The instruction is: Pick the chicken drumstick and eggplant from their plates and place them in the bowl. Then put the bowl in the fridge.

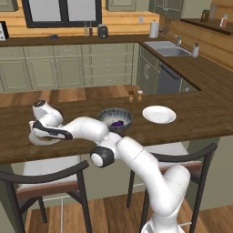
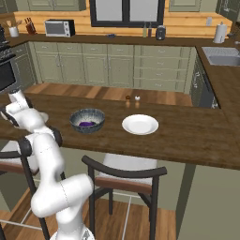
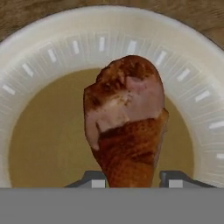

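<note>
My gripper [image 3: 133,179] sits over the left plate [image 3: 39,57], fingers narrowed to either side of the drumstick [image 3: 127,127]; whether they grip it I cannot tell. The eggplant [image 1: 117,123] lies in the bowl [image 1: 115,117]. I should confirm a firm pinch on the thin end, then lift straight up

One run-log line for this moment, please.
phase: grasping chicken drumstick | gripper: straddling its narrow end, over plate | eggplant: in bowl | other plate: bare
</note>
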